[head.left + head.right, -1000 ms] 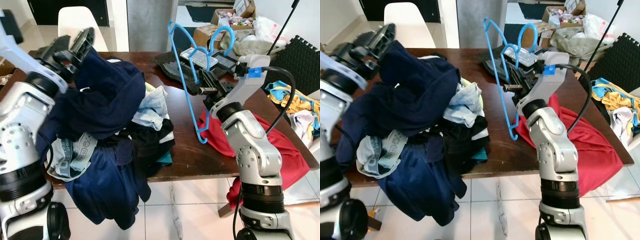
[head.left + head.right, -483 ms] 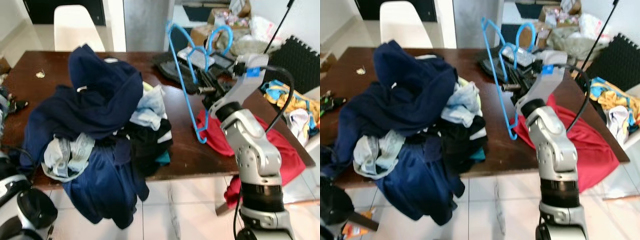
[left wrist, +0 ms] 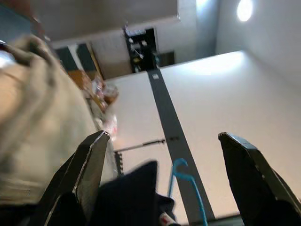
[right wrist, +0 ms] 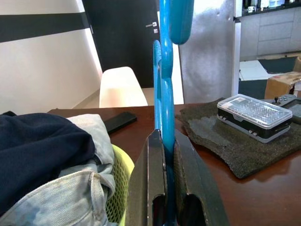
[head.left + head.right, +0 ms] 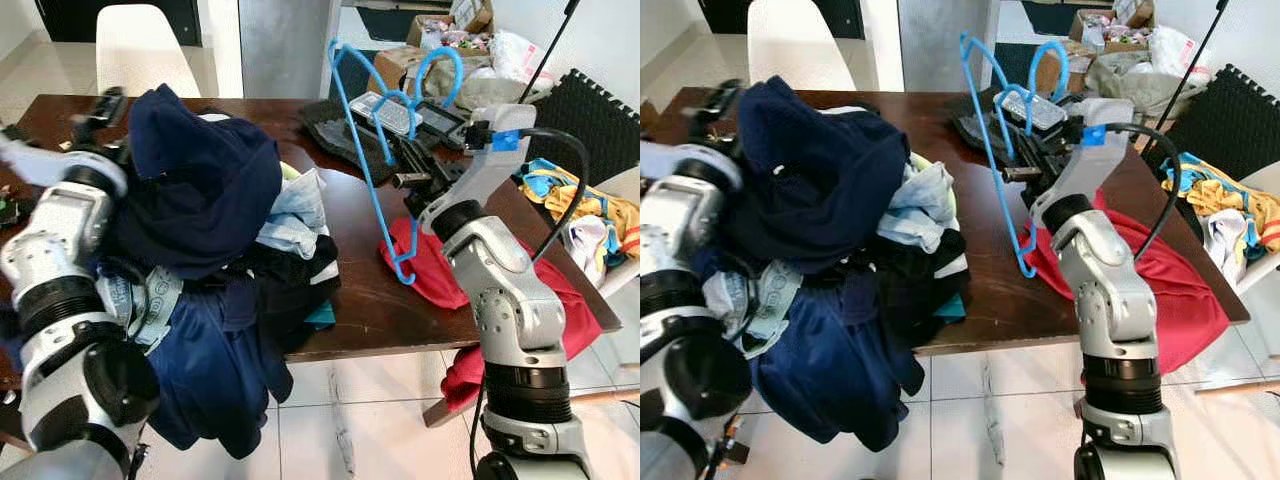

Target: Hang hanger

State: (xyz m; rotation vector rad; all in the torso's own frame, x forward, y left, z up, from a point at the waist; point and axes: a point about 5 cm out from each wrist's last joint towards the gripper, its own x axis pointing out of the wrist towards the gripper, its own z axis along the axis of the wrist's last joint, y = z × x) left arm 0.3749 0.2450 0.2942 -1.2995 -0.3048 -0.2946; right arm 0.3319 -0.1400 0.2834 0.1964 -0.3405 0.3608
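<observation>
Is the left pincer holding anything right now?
No, the left pincer is open in the left wrist view, with nothing between its two black fingers.

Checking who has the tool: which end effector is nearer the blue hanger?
Right. The right end effector clamps the blue hanger; the left end effector is across the clothes pile.

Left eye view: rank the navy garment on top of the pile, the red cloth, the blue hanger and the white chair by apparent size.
1. Navy garment
2. Red cloth, partly hidden by the right arm
3. Blue hanger: tall, thin
4. White chair: farther off and cropped, so unsure
</observation>
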